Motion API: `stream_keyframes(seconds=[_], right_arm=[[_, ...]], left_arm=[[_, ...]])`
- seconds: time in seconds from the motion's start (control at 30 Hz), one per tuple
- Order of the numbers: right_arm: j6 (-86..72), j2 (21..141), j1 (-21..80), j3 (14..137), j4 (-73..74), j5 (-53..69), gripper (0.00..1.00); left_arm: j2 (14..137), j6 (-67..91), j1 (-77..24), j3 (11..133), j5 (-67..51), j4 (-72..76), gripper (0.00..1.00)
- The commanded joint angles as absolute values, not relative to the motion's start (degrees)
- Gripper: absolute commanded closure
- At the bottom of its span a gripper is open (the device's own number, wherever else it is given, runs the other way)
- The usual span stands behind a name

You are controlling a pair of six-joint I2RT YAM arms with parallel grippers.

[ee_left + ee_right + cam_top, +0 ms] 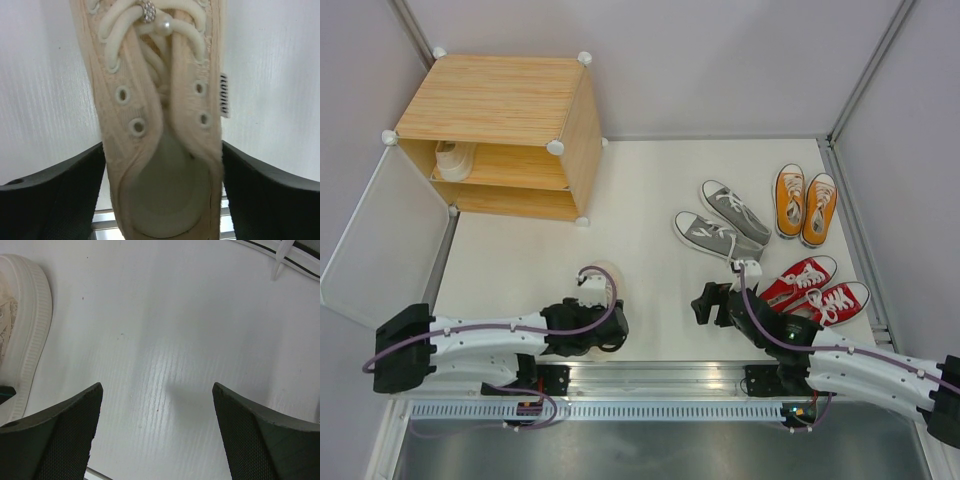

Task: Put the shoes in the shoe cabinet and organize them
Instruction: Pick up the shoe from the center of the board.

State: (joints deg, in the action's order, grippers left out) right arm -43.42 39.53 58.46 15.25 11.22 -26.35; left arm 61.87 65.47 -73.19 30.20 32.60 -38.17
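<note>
While the left gripper point(162, 152) straddles the cream sneaker point(150, 95) at its heel, the right gripper point(157, 390) hangs spread wide, empty, above the white table point(190, 310).

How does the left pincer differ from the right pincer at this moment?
The left pincer straddles the cream shoe at its heel end; the right pincer holds nothing. The left one stands open with the shoe between its fingers; the right one stands open over the table. Both have dark fingers.
</note>
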Motion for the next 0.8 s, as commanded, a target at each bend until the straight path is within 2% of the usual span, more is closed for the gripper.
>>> stream_keyframes(seconds=[0.0,0.07,0.3,0.57,0.67,0.73,0.77], right_arm=[[-42.98,38.67,58.01,14.94,10.72,-26.10,0.06],[-42.89,38.32,57.83,14.94,10.81,-26.02,0.06],[-42.54,38.14,57.57,14.77,10.55,-25.40,0.06],[-42.54,38.15,57.39,14.85,10.55,-25.14,0.06],[-42.54,37.79,57.39,14.68,10.37,-25.14,0.06],[-42.45,37.79,57.39,14.59,10.28,-25.14,0.06],[-42.36,38.05,57.31,14.59,10.28,-25.14,0.06]], left_arm=[[63.80,65.04,-72.95,33.57,33.66,-36.03,0.03],[64.51,64.69,-72.69,33.57,34.10,-35.86,0.01],[66.27,61.53,-69.61,31.82,31.64,-30.59,0.01],[70.31,59.68,-67.85,31.56,28.84,-28.22,0.14],[71.36,60.90,-67.85,30.24,27.95,-27.77,0.21],[71.11,61.26,-67.94,30.06,27.77,-28.56,0.38],[70.23,61.69,-67.94,30.32,27.86,-29.35,0.49]])
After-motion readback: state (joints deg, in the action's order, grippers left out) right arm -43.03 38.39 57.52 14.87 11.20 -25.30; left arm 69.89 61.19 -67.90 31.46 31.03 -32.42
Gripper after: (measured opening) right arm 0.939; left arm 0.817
